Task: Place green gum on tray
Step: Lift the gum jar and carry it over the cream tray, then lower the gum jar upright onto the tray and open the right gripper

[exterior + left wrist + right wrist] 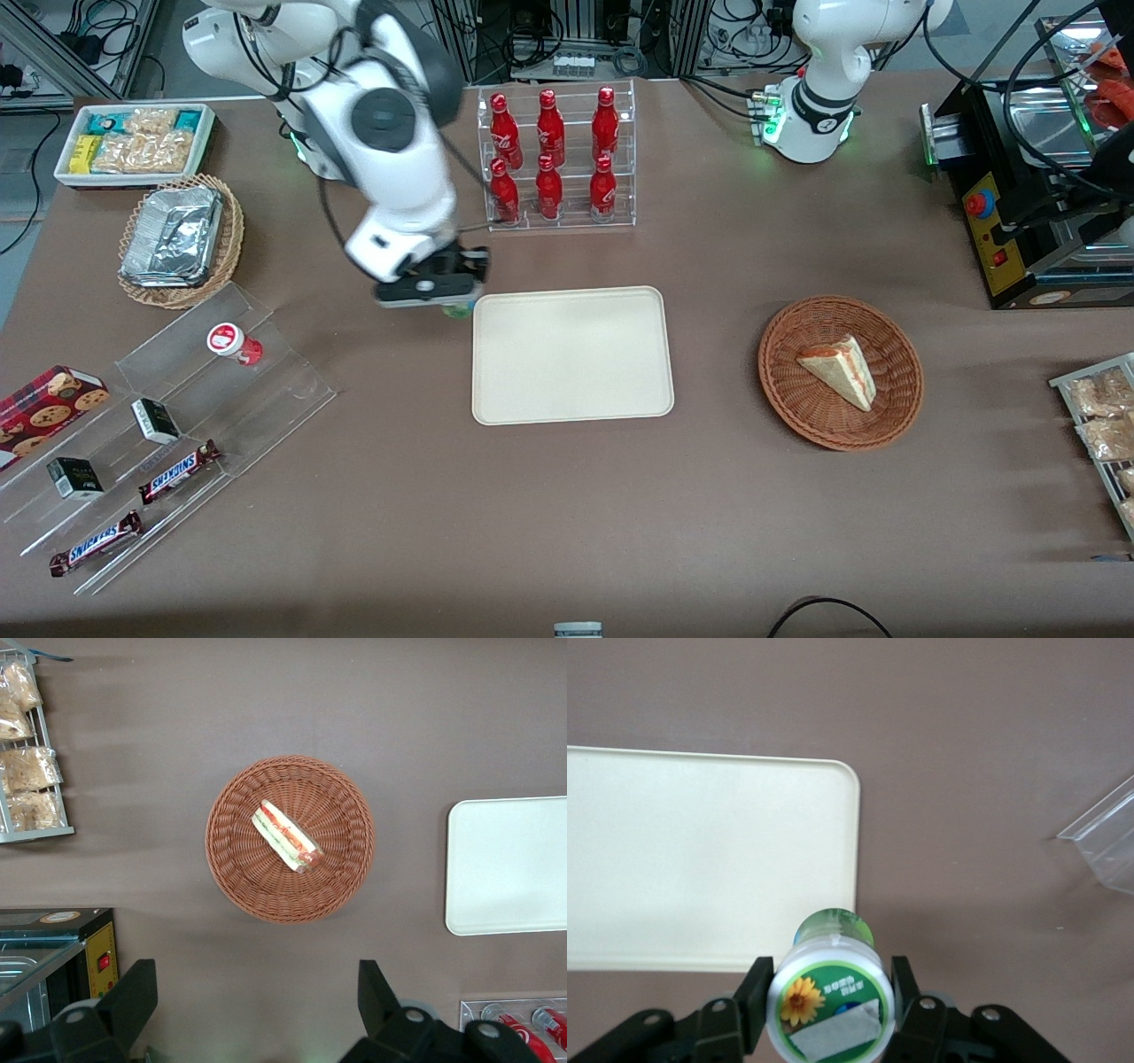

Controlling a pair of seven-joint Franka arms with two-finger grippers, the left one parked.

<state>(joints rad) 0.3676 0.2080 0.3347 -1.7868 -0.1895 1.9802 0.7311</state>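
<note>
My right gripper [449, 299] is shut on the green gum [829, 992], a green canister with a white lid and a green-and-yellow flower label. It holds the gum above the brown table, beside the tray's corner farthest from the front camera at the working arm's end. In the front view only a sliver of the green gum [458, 310] shows under the gripper. The cream tray [571, 354] lies flat in the middle of the table with nothing on it; it also shows in the right wrist view [700, 859] and in the left wrist view [509, 864].
A red canister [234, 344] stands on a clear stepped display [177, 416] with chocolate bars. A rack of red bottles [556, 159] stands farther from the front camera than the tray. A wicker basket [840, 372] with a sandwich lies toward the parked arm's end.
</note>
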